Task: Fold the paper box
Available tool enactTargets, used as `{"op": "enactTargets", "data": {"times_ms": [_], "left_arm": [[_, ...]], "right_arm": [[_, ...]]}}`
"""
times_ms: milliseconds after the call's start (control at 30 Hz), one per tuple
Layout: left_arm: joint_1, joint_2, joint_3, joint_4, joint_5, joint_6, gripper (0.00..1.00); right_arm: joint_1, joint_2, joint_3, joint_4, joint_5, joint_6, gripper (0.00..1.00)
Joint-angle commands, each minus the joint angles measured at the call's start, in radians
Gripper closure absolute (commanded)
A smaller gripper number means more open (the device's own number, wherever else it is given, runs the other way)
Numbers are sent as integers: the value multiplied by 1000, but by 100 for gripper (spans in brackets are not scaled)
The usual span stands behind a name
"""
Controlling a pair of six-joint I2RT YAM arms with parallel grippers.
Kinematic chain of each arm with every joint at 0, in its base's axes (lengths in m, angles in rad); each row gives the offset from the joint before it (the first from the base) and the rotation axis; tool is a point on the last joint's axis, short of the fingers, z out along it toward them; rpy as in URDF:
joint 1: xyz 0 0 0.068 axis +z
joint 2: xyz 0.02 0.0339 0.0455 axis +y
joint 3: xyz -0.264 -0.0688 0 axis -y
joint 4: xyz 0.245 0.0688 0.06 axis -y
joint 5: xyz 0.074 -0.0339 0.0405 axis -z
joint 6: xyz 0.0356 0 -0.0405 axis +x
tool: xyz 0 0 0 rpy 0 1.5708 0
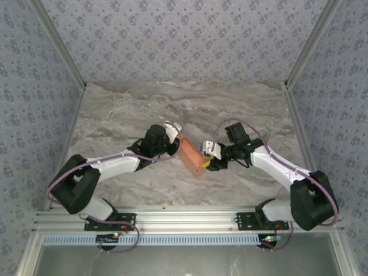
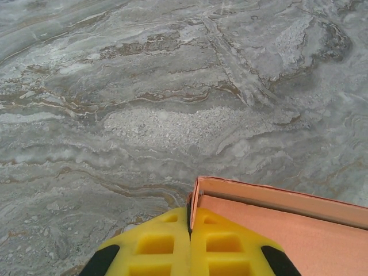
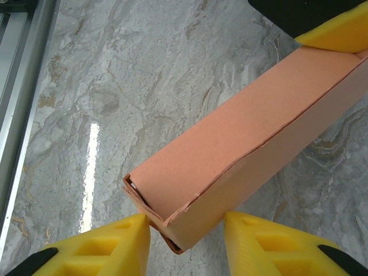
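Note:
The paper box (image 1: pixel 192 156) is a long salmon-orange card box, held off the marble table (image 1: pixel 126 109) between both grippers. My left gripper (image 1: pixel 179 137) is shut on the thin wall at the box's far end; in the left wrist view the card edge is pinched between the yellow fingers (image 2: pixel 155 244) of that gripper (image 2: pixel 190 221), and the box (image 2: pixel 287 221) runs off to the right. My right gripper (image 3: pixel 187 230) straddles the near end of the box (image 3: pixel 241 138), one yellow fingertip (image 3: pixel 123 238) against each side. The end flaps there look loosely tucked, with a seam gaping slightly.
The aluminium rail (image 1: pixel 184 221) with the arm bases runs along the table's near edge, and also shows at the left of the right wrist view as a rail (image 3: pixel 17 86). Patterned walls (image 1: pixel 34 86) enclose the table on three sides.

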Motion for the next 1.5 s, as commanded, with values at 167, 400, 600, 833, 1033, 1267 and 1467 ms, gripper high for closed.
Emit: {"op": "enactTargets", "data": {"times_ms": [167, 400, 600, 833, 1033, 1267, 1467], "left_arm": [[-2, 29, -6, -140, 64, -44, 96], [2, 19, -1, -166, 59, -63, 97], [33, 9, 7, -176, 94, -140, 97], [42, -21, 35, -236, 95, -141, 98], [45, -37, 24, -235, 72, -166, 99], [45, -43, 33, -251, 65, -148, 99], [45, -39, 40, -266, 53, -122, 99]], "right_arm": [[28, -26, -22, 95, -43, 28, 43], [28, -17, -21, 96, -28, 52, 39], [31, 2, 5, 19, -9, 19, 39], [33, 16, 25, -8, 13, 21, 41], [27, -25, -4, 55, -22, 55, 40], [15, -39, 4, 17, -50, 14, 43], [11, -35, 9, -3, -68, -6, 49]]}}
